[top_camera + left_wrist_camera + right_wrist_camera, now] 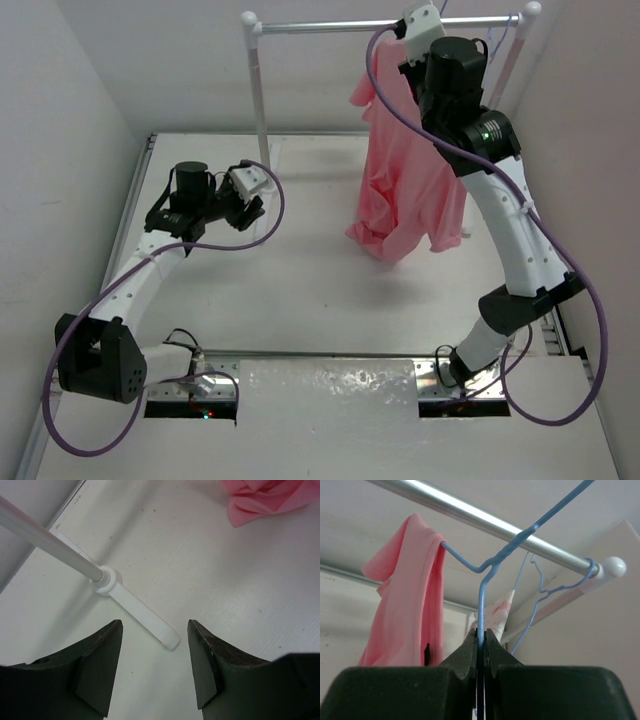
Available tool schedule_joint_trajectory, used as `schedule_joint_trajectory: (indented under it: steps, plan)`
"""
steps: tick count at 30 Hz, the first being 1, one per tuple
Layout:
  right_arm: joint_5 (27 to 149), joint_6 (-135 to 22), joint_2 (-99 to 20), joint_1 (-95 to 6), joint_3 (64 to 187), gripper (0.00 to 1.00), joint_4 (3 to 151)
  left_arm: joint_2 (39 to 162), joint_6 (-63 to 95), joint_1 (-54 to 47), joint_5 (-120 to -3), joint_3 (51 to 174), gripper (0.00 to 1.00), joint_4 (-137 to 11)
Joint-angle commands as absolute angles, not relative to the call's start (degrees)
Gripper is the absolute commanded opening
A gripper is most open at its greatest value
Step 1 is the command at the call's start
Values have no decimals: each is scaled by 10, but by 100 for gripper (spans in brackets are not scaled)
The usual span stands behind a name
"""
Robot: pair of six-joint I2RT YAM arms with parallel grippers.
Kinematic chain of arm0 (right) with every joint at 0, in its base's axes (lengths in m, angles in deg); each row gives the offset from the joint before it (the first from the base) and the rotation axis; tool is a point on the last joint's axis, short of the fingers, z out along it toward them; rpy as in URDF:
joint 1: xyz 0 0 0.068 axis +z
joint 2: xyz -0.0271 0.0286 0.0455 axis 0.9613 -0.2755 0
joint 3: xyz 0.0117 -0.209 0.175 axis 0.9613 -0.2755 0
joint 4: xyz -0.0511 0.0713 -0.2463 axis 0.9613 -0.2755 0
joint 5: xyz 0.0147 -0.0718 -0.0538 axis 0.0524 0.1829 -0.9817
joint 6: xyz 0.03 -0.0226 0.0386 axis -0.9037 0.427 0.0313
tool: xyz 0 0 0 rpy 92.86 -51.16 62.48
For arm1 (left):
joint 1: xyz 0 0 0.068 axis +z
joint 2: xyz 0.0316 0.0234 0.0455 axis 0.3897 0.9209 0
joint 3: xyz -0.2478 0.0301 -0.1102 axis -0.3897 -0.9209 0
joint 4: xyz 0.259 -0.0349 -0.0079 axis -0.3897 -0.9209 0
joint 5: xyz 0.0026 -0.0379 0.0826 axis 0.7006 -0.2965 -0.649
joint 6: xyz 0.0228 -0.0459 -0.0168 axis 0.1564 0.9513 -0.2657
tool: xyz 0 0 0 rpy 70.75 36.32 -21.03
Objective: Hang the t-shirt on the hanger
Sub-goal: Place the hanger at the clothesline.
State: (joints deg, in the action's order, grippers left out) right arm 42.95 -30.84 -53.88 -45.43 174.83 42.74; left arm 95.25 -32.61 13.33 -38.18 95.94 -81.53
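Note:
The salmon-pink t-shirt (405,170) hangs from up by the white rail down to the table, its hem bunched on the surface. In the right wrist view the t-shirt (405,605) drapes over one end of the thin blue hanger (481,600). My right gripper (481,632) is shut on the hanger's wire, high up just under the rail (495,525); it also shows in the top view (418,25). My left gripper (155,645) is open and empty, well above the table at the left (250,205). A corner of the t-shirt (270,497) shows in the left wrist view.
A second blue wire hanger (540,592) with a whitish sheet (497,610) hangs near the rail's right end knob (613,566). The rail's left post and white foot (145,615) stand just ahead of my left gripper. Walls close in at left, back and right.

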Motion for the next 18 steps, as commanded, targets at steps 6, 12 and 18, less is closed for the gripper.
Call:
schedule_joint_trajectory:
  steps: [6,12,18]
  plan:
    - [517,-334,-575,-538,1759,0,489,925,-327,138,-395,941,52,-784]
    - [507,-312,-622,-550,1742,0,494,929,-333,138,-401,938,52,-788]
    - [508,-326,-588,-549,1625,0,522,933,-336,138,-403,933,52,-787]
